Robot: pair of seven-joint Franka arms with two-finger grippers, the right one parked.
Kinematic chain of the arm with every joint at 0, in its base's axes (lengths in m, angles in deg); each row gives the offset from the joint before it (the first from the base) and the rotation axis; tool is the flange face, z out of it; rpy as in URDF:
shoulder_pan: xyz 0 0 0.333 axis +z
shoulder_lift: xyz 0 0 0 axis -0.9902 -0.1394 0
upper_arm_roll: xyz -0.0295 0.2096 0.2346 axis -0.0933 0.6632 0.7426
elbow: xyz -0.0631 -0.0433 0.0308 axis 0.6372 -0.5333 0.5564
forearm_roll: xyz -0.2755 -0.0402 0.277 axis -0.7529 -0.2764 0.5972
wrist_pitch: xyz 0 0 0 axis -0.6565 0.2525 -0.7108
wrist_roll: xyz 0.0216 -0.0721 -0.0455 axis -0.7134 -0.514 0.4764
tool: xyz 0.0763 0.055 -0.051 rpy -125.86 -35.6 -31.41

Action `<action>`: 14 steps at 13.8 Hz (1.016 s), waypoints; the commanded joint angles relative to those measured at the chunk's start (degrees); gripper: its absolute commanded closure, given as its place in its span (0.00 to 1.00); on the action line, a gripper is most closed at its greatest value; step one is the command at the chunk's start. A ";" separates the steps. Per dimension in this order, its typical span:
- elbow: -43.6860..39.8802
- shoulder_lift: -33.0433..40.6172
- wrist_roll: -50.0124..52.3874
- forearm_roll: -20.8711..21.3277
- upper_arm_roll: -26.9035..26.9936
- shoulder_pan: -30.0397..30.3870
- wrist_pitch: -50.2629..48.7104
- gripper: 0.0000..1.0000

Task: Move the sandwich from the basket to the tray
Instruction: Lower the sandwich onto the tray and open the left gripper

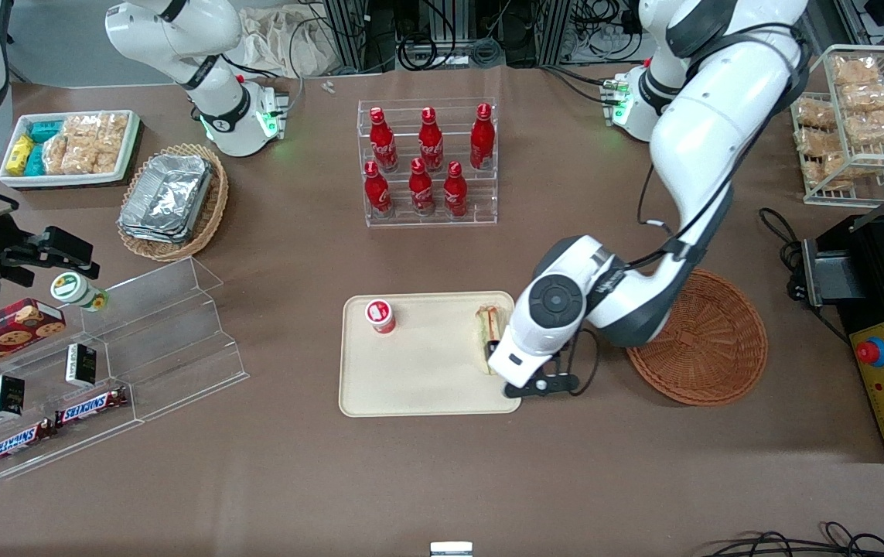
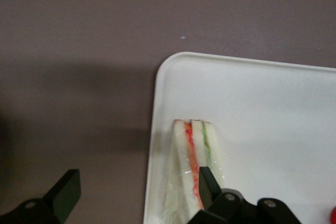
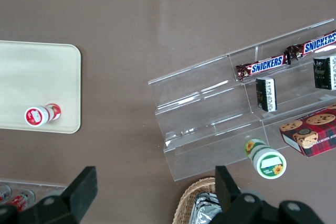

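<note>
Over the tray's (image 1: 418,379) end nearest the basket (image 1: 708,344): gripper (image 2: 134,192), fingers (image 2: 65,192) spread wide and gripping nothing. One finger over the bare brown table (image 2: 79,51) just off the tray's rim, the other over the sandwich (image 2: 194,166). Sandwich standing on edge on the tray, close along that rim, orange, red and green filling stripes showing between the pale bread slices; partly between the spread fingers, one fingertip overlapping its green-striped edge, though touching or just above cannot be told. From the front, wrist housing covering most of the gripper (image 1: 515,363), only a sliver of sandwich (image 1: 486,323) visible beside it.

Farther along the tray toward the parked arm's end, small red-and-white cup (image 1: 380,316) standing upright, well apart from the sandwich. Basket on the table toward the working arm's end, near the tray, with the arm's elbow over its rim. Farther from the front camera than the tray, clear rack of red bottles (image 1: 428,158).
</note>
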 commanded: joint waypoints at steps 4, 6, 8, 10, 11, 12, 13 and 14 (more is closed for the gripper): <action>1.36 11.72 -11.71 -5.65 -0.25 7.71 -14.38 0.00; 1.63 15.49 -20.24 -12.14 -0.25 12.64 -19.66 0.00; 5.12 20.32 -24.48 -16.65 -0.34 17.91 -20.30 0.00; 10.39 25.51 -25.72 -16.83 -0.25 20.21 -19.07 0.00; 11.90 27.01 -25.81 -16.92 -0.34 21.44 -18.02 0.00; 12.09 27.64 -26.86 -17.01 -0.34 21.97 -18.01 0.00; 12.18 28.34 -28.52 -17.62 -0.34 22.85 -18.01 0.00; 12.18 28.61 -30.02 -17.71 -0.34 23.99 -18.53 0.00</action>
